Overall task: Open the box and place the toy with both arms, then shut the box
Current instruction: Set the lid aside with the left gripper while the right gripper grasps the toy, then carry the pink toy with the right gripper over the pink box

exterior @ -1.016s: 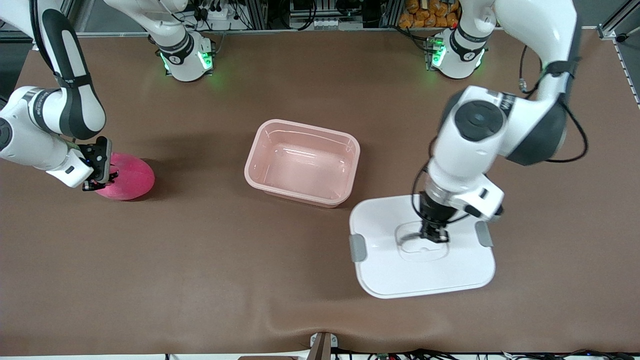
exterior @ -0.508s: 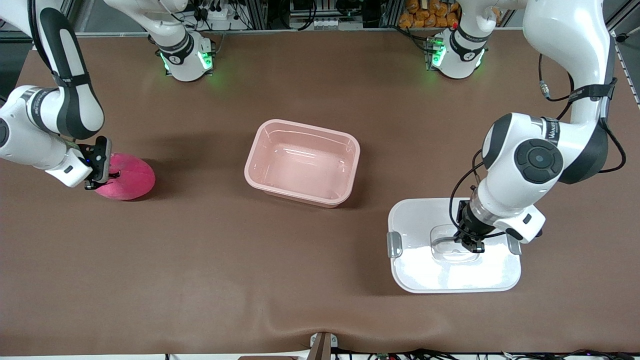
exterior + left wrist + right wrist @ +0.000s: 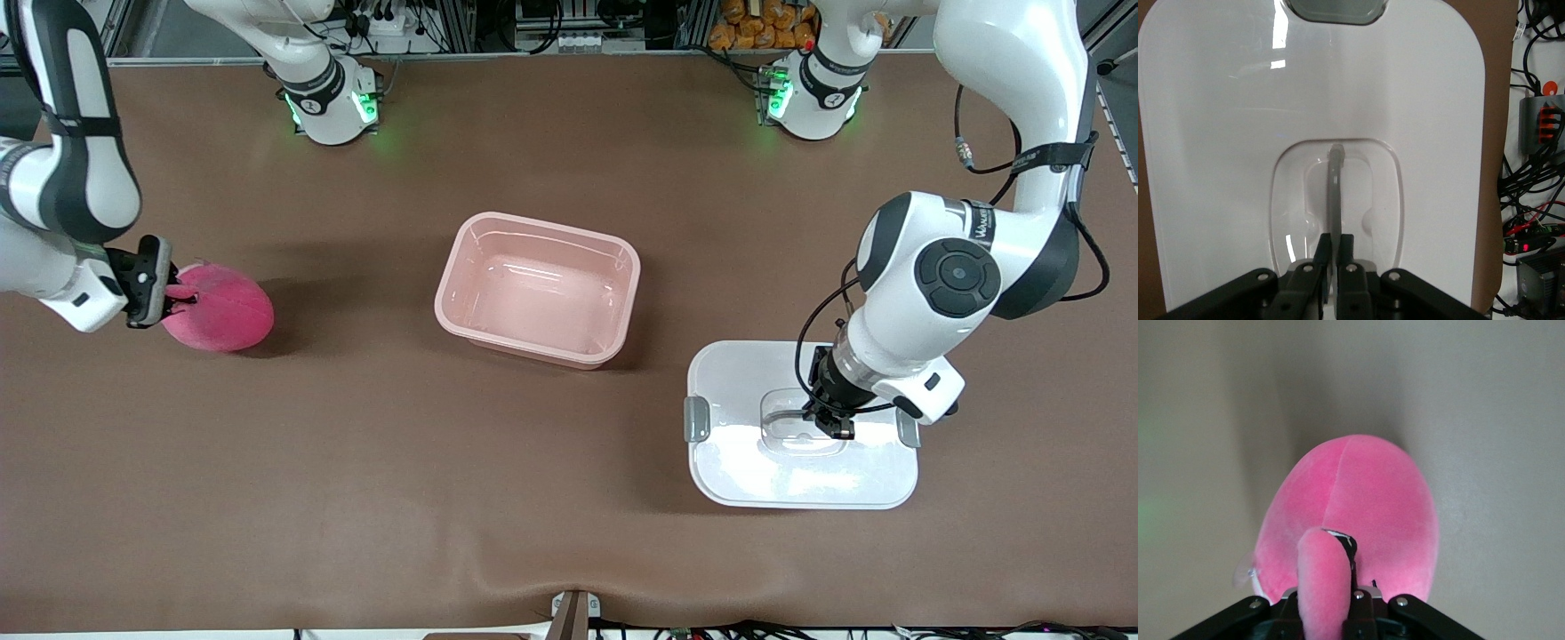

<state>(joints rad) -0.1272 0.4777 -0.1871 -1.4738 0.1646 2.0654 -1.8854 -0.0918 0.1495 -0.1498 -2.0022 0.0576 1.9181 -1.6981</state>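
Toward my right arm's end of the table, the right gripper (image 3: 169,298) is clamped on a small protruding piece of the pink toy (image 3: 220,308), which is just being lifted off the table (image 3: 356,462). At centre I see the open pink box (image 3: 538,288), empty. Toward my left arm's end, nearer the front camera, the left gripper (image 3: 831,425) is pinched on the handle (image 3: 1334,193) of the white lid (image 3: 756,462), its grey clips (image 3: 695,419) showing.

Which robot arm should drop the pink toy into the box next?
The right arm. Its gripper is already shut on the toy, and the box sits open. The left gripper is busy, shut on the lid handle.
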